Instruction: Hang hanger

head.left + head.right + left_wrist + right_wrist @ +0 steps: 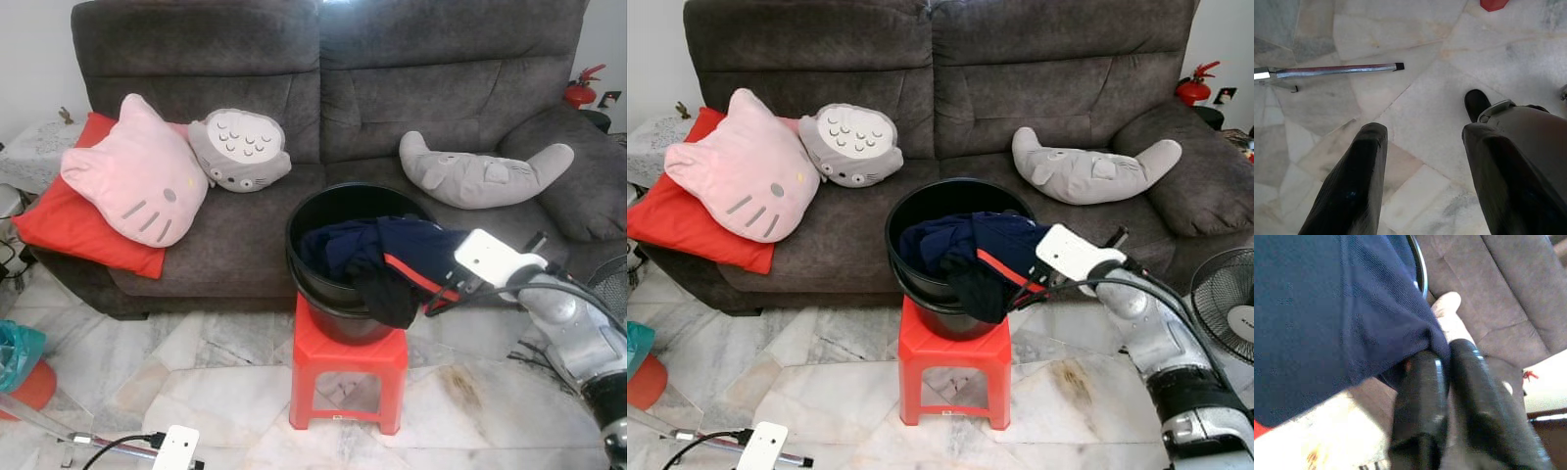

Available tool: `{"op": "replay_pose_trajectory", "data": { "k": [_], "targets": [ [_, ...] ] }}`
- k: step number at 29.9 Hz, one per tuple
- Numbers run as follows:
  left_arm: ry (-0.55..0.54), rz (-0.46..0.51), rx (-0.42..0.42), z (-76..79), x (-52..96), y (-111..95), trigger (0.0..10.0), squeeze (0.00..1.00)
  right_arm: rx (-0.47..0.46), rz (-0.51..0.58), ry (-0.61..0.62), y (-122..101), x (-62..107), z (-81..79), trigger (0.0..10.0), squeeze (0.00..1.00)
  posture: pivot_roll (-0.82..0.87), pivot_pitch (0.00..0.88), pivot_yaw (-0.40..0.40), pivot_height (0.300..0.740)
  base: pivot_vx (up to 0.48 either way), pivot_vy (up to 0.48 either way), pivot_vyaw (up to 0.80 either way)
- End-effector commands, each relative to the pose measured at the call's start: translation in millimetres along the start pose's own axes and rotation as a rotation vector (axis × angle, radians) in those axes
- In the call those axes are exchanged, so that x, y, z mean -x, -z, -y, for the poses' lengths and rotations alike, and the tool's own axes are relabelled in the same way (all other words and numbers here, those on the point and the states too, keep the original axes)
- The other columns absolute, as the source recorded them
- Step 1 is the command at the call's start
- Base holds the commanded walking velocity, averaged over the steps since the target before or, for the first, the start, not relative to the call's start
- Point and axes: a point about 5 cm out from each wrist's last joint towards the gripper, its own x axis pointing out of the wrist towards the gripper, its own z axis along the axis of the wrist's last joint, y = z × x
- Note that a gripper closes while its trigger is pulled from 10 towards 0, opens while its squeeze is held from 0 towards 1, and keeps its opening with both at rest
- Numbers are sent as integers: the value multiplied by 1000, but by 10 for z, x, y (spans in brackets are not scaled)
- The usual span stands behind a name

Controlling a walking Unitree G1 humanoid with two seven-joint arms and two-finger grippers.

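- No hanger can be made out; the navy garment (392, 257) lies draped over the near right rim of the black bucket (338, 294) on the red stool (348, 377).
- The right gripper (1442, 363) is pinched together on its cloth: seemingly the fetching step.
- Next, probably, lift it clear.
- The left gripper (1422, 147) hangs low with fingers apart above the marble floor (1415, 98).

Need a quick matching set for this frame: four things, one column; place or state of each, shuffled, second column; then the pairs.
Things:
1. navy garment
2. black bucket
3. left gripper
4. pink cat cushion

Places or states:
A. on the red stool
B. open, above the marble floor
C. on the sofa, over a red cushion
D. draped over the bucket's rim, pinched by the right gripper

Pairs: 1-D, 2-A, 3-B, 4-C
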Motion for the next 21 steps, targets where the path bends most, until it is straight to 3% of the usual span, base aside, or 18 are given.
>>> {"op": "replay_pose_trajectory", "data": {
  "k": [1,9,14,18,21],
  "targets": [
    [0,-8,-13,-25,5,25,10000,0,-34,4,24,2,6,8,10000,1000,-184,0,77,740,0,0,0],
    [2,-8,-16,-27,5,26,10000,0,-55,-1,70,32,43,-84,10000,1000,-185,0,78,740,0,0,0],
    [-2,-8,-15,-30,5,26,10000,0,-96,77,145,-32,136,-183,10000,1000,-191,0,77,740,0,0,0],
    [-9,-6,-21,-41,6,22,10000,0,-169,244,186,-210,313,-416,10000,1000,-207,0,86,740,0,0,0],
    [-9,-4,-30,-43,5,15,10000,0,-228,288,186,-272,423,-591,10000,1000,-208,0,87,740,0,0,0]
  ]
}}
